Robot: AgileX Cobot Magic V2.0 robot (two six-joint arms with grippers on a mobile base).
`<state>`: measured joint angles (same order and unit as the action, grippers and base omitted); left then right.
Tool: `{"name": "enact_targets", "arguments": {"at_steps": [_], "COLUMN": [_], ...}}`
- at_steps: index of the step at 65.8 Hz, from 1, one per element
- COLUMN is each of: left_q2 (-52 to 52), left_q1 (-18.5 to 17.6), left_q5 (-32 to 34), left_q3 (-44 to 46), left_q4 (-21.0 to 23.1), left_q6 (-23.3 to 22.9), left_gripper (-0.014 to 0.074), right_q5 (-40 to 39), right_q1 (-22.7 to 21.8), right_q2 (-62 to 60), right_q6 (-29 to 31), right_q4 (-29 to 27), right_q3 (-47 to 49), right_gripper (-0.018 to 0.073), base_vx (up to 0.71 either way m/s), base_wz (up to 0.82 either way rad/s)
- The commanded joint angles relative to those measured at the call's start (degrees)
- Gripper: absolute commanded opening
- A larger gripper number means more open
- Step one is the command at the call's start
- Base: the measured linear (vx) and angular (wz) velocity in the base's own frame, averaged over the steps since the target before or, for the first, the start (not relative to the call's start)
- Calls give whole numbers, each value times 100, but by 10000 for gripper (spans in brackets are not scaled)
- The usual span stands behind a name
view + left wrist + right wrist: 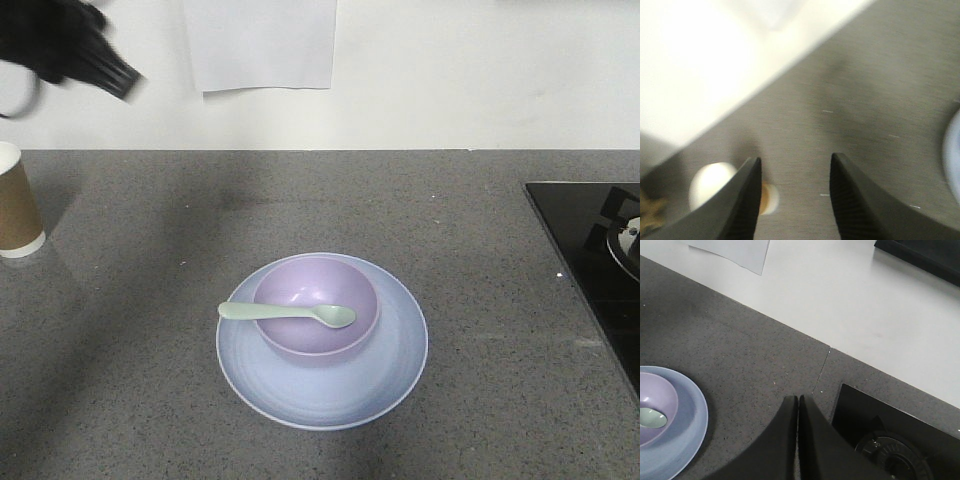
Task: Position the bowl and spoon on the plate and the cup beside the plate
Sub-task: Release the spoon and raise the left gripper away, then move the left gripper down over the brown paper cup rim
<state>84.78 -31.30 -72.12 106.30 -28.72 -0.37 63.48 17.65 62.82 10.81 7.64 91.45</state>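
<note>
Left wrist view: left tool (pixel 795 200) is hanging open above the light, crushable paper cup (pixel 715 184); grasp mid-wall gently.

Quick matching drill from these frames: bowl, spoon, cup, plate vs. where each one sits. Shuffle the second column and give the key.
Things:
1. bowl
2. spoon
3. cup
4. plate

Places:
A. far left edge of the counter, apart from the rest
B. flat on the counter, mid-frame, carrying the others
C. lying across the bowl, handle pointing left
D. sitting on the plate, toward its back

Pairs: 1-D, 2-C, 3-A, 4-B
</note>
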Motion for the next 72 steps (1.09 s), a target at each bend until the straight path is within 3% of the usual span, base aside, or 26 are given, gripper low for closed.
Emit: {"name": "enact_targets", "arguments": {"at_steps": [1,8,17,30,40,48,60,72], "left_q2": [-567,-966,-1376,-1578,-1329,-898,-113,451], "left_q1": [-19,98,499,1293,1896,2478,3326,4061], "left_q5": [30,32,32,75,431,802,1345,1383], "left_q3": [173,173,168,168,168,168,168,168], "left_q4": [-1032,-1711,-2157,-2635,-2626,-2126,-760,728], "left_q6": [-267,-495,-738,-992,-1338,-1389,-1177,-740], "left_gripper": [286,264,239,235,235,235,235,237], "right_q5": [-363,-363,-358,-346,-265,-245,-234,-216], "right_q1": [-37,-37,-37,-37,-37,-37,-37,-37], "right_q2": [24,47,44,44,44,44,44,44], "right_q6": [-6,-6,-6,11,26,40,40,40], "right_q4": [95,95,95,95,95,95,95,95], "right_q3": [149,149,149,149,149,149,149,149], "right_gripper": [-6,-6,-6,-6,-6,-6,-6,-6], "base_vx": [0,0,0,0,0,0,0,0], "base_wz": [0,0,0,0,0,0,0,0]}}
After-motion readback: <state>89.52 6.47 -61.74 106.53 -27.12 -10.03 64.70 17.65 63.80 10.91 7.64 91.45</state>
